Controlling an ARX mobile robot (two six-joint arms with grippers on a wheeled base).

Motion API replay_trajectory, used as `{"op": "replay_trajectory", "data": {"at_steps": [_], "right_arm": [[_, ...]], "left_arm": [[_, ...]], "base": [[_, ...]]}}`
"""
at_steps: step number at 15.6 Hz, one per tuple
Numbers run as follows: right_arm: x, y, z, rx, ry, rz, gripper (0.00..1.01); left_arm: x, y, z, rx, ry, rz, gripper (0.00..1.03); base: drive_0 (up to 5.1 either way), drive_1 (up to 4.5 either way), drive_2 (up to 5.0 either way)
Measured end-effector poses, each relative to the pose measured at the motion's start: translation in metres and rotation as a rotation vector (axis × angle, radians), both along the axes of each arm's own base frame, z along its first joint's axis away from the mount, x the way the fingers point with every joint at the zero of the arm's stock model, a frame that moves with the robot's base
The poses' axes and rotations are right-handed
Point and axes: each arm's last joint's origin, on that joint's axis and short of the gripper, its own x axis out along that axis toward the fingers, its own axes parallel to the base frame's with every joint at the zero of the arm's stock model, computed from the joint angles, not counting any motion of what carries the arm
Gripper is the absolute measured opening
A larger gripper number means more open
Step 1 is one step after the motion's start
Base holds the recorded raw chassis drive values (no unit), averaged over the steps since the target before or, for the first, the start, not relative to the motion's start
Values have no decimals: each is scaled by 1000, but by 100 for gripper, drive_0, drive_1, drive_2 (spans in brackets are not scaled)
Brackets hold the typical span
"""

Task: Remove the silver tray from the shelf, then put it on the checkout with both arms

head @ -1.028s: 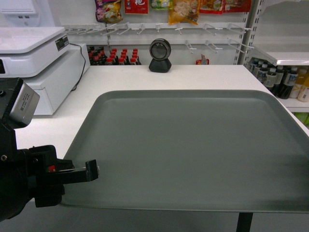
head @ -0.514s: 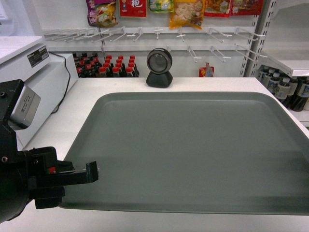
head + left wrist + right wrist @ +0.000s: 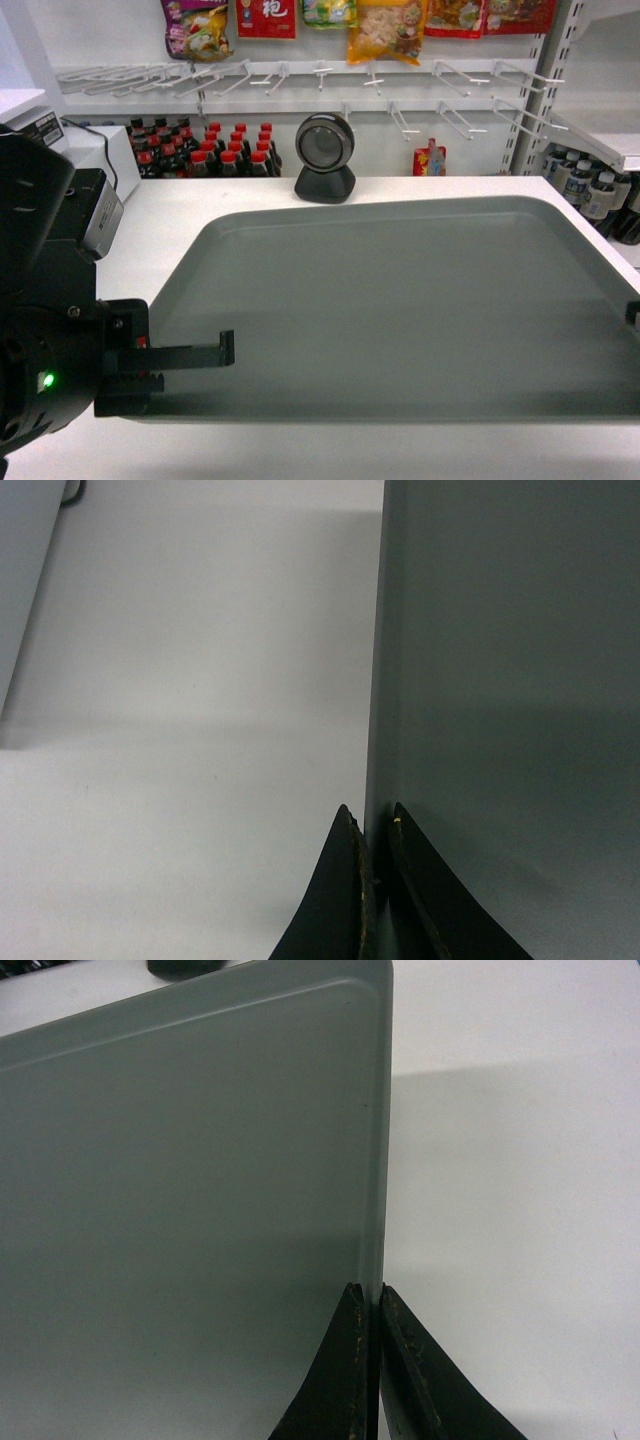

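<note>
Your left gripper [image 3: 375,880] has its two thin black fingers pinched onto the left rim of the silver tray [image 3: 510,680]; in the left wrist view the rim runs straight up from between the tips, one finger on the outer side over the white counter, the other over the tray's floor. In the head view that same gripper [image 3: 215,352] reaches in from the bulky black arm at lower left, and its upper finger lies flat over the tray's near-left edge.

Your right gripper [image 3: 372,1360] is likewise clamped on the opposite rim. The right wrist view shows the rim disappearing between the two closed fingers, with the tray's rounded far corner at the top of the view. In the head view only a small dark bit shows at the right edge.

The silver tray [image 3: 420,300] is in the air above the checkout [image 3: 250,195], held by both side rims; a soft shadow falls on the white top beside each rim.

Beyond the tray's far edge a round black scanner [image 3: 325,155] stands on the checkout. Behind it are rows of red-capped bottles [image 3: 215,148], bare wire pegs and hanging snack packets [image 3: 385,25]. A white machine [image 3: 85,150] sits far left.
</note>
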Motion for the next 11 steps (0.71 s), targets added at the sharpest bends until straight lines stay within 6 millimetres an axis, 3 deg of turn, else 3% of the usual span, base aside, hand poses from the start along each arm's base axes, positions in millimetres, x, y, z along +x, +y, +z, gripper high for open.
{"op": "replay_trajectory", "data": {"at_steps": [2, 3, 5, 7, 9, 11], "right_arm": [[34, -6, -1, 32, 14, 48, 2], [60, -8, -5, 50, 43, 61, 2], [104, -6, -22, 60, 104, 73, 2], [134, 1, -47, 50, 111, 81, 2], [132, 10, -73, 11, 176, 79, 2], [124, 12, -82, -24, 194, 65, 3]], "left_arm": [[26, -3, 3, -44, -23, 8, 3], [49, -2, -1, -86, -10, 12, 3], [84, 0, -18, -116, 40, 8, 3], [107, 3, -34, -99, 49, 9, 3], [102, 1, -56, -75, 108, 15, 3], [92, -5, -69, -68, 133, 22, 3]], "base": [[0, 0, 0], [0, 0, 0], [0, 0, 0], [0, 0, 0], [0, 0, 0], [0, 0, 0]]}}
